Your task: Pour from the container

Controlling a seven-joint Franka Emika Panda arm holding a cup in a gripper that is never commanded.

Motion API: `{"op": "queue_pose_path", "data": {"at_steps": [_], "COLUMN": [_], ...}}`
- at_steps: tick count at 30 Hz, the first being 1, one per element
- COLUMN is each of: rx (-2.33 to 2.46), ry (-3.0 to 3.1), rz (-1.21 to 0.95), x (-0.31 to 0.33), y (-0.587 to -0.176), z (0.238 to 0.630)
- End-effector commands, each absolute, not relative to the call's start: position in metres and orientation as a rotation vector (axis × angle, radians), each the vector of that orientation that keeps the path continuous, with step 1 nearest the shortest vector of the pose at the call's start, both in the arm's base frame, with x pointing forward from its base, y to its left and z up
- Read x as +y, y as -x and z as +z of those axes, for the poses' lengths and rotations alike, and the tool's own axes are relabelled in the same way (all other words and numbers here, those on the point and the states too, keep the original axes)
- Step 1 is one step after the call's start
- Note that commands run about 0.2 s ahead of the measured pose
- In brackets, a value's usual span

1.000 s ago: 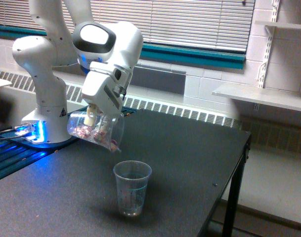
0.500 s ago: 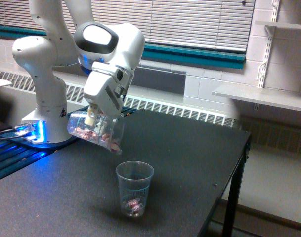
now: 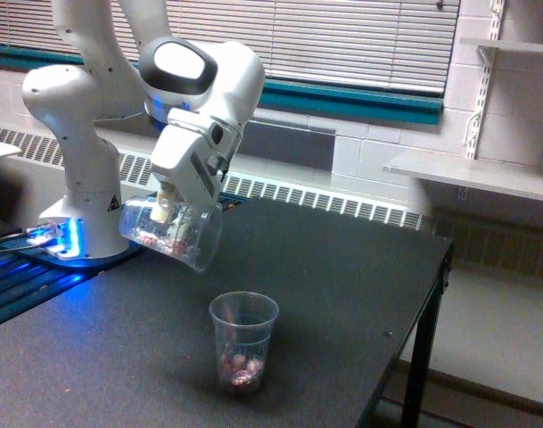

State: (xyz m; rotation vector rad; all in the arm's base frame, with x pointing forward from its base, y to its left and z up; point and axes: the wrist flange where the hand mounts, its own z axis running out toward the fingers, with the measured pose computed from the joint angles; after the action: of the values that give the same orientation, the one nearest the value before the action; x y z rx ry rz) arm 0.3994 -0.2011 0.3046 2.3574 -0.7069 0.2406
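Observation:
The container [image 3: 171, 234], a wide clear plastic tumbler, hangs tilted above the table with its mouth toward the exterior view's right and downward. A few pinkish-brown bits lie along its lower wall. My gripper [image 3: 168, 212] is shut on the container near its upper side, one pale fingertip [image 3: 164, 210] showing through the plastic. Below and to the right stands a slimmer clear cup [image 3: 242, 342], upright on the dark table, with a small heap of pinkish-brown bits at its bottom.
The black table [image 3: 342, 294] ends in an edge at the exterior view's right. The arm's white base [image 3: 79, 205] with blue lights stands at the left. A radiator and window blinds run behind, and a shelf [image 3: 472, 174] is on the right wall.
Pinkish-brown bits have fallen from the container into the slimmer cup, which held fewer a second ago. The container now holds fewer bits and has risen slightly.

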Motion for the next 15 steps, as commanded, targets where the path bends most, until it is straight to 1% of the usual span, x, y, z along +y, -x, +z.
{"op": "queue_pose_path", "data": {"at_steps": [1,15], "rx": [-0.69,-0.708], "ry": [-2.357,-2.334], "rz": [0.241,0.21], "x": [-0.1959,-0.1912], "y": [-0.4036,-0.407], "z": [0.3085,0.3102]}}
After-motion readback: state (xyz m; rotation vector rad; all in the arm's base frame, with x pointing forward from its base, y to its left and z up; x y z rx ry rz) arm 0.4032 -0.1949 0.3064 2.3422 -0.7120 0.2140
